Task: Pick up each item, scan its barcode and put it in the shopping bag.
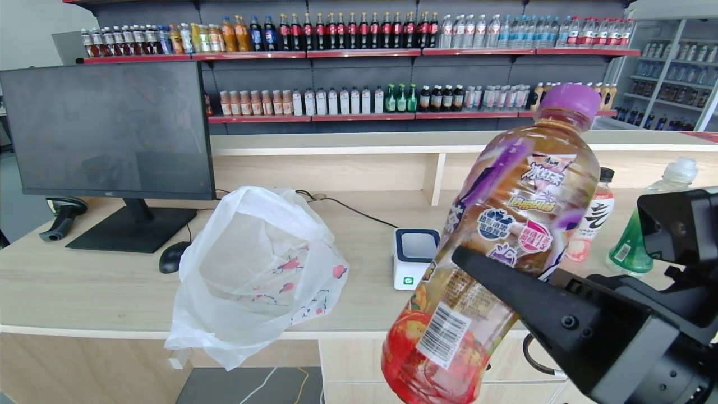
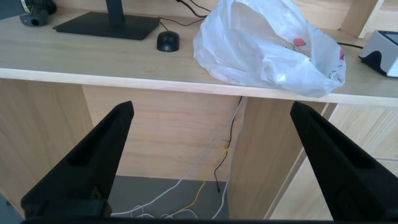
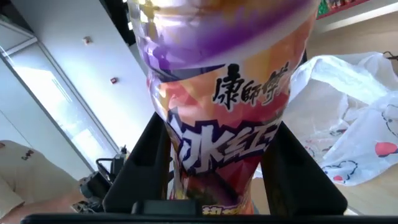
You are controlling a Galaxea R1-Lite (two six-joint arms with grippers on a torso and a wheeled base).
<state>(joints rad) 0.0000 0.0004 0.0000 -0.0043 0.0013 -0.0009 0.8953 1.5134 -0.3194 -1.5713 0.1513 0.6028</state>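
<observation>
My right gripper [image 3: 217, 177] has its jaws shut tight on the tea bottle [image 1: 505, 224], one jaw on each side of its middle. In the head view one black finger [image 1: 505, 289] lies across the front of the bottle. The other finger is hidden behind it. The bottle's bottom end is cut off at the picture's edge. Past these jaws, a white and pink bottle [image 1: 595, 216] and a green bottle [image 1: 631, 247] stand partly hidden by the held bottle and my arm.

The tea bottle is up in the air and leaning. Its purple cap [image 1: 570, 100] is above the jaws and its red end is below them. It is see-through, with brown drink inside and a bright wrap. The barcode [image 1: 443, 335] is below the jaws and faces me.

My left gripper [image 2: 208, 118] has its jaws wide open with nothing in them. It is held level in front of the wooden counter [image 2: 93, 56]. The white shopping bag [image 2: 267, 43] lies on the counter, past these jaws.

A small white scanner [image 1: 414, 257] sits on the counter between the bag and the right jaws. Farther left are a dark screen [image 1: 106, 129] and a black mouse [image 1: 171, 256]. Behind the counter, long shelves [image 1: 359, 54] hold rows of drinks.
</observation>
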